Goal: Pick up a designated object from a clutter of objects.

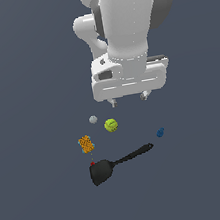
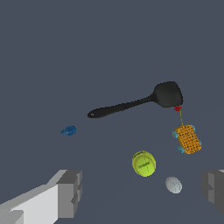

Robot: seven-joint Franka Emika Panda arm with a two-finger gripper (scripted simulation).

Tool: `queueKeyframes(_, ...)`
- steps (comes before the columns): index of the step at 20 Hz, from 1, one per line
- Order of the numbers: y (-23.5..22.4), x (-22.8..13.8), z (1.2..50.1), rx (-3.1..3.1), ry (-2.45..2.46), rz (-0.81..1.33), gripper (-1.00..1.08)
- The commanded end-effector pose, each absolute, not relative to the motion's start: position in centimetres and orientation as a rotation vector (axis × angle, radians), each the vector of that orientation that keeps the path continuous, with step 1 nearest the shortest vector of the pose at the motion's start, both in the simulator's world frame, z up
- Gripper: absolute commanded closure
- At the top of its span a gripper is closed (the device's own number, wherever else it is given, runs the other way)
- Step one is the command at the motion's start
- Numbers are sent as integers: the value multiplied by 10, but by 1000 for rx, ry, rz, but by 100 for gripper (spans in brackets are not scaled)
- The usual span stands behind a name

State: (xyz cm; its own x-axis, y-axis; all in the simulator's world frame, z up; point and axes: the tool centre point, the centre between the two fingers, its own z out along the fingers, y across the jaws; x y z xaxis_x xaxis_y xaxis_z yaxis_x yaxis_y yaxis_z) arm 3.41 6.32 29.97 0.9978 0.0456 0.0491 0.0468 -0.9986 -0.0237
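Blue piece (image 1: 160,133) sits alone on the dark floor, just off the handle tip of the black spatula (image 1: 118,163), on the exterior view's right of the clutter. Too small in the exterior view to read its axis; the wrist view shows it (image 2: 68,130) elongated, long axis roughly in line with the spatula handle, one end tapering, pointing away from the handle tip. Exact shape stays blurry.

Gripper (image 1: 128,99) hangs above the floor, fingers spread, nothing between them. Exterior view shows only the two fingertips under the white hand; wrist view shows grey pads (image 2: 70,193), cut off at the frame edges.

Tennis ball (image 1: 111,125), grey ball (image 1: 93,119), orange block (image 1: 86,144) sit apart from the blue piece. Block's mesh texture and a small red dot (image 2: 177,108) at the spatula blade show in both views.
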Motion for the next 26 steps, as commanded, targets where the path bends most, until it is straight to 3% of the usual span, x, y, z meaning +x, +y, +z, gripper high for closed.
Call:
queueKeyframes(1,77,38,282,-3121,-85,-67,-92)
queueKeyframes(15,186,40,139,-3139,-194,-17,-92)
queueKeyframes(26,222,28,93,-3133,-231,0,-92)
